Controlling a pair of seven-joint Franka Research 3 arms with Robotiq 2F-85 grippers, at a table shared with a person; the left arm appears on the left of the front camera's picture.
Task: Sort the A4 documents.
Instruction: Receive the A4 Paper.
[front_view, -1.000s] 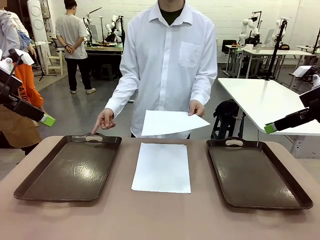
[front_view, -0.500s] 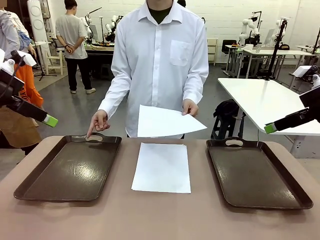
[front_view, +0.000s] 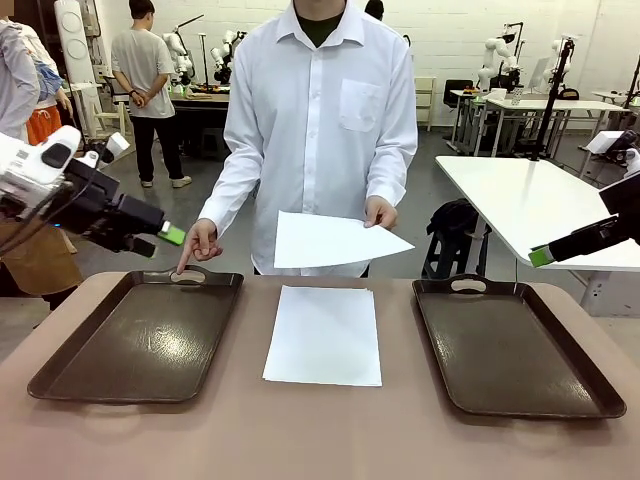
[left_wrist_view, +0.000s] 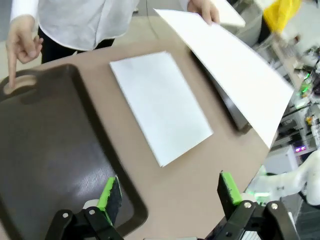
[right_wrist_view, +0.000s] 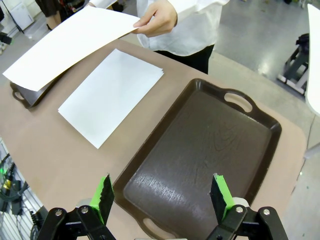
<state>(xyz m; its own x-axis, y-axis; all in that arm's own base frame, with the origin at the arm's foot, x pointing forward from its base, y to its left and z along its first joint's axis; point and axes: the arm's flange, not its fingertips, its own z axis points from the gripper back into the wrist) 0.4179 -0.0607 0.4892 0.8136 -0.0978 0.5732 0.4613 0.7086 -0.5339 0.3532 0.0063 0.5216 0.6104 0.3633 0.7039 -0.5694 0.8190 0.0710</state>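
Observation:
A stack of white A4 documents (front_view: 323, 334) lies on the table between two dark brown trays; it shows too in the wrist views (left_wrist_view: 160, 102) (right_wrist_view: 112, 94). The person holds one more white sheet (front_view: 335, 241) in the air over the stack's far end, pinched in one hand (front_view: 380, 212). Their other hand (front_view: 198, 243) points a finger at the handle of the left tray (front_view: 140, 340). My left gripper (front_view: 165, 236) hovers open just left of that hand, over the tray's far left corner. My right gripper (front_view: 541, 256) is open, raised beyond the right tray (front_view: 510, 346).
A white table (front_view: 540, 205) stands behind on the right. Other people and robot stations are far off in the room. Bare brown tabletop (front_view: 320, 435) runs along the near edge.
My left arm has swung in from the left edge toward the person's pointing hand. The person kept that finger at the left tray's handle. The right arm has not moved.

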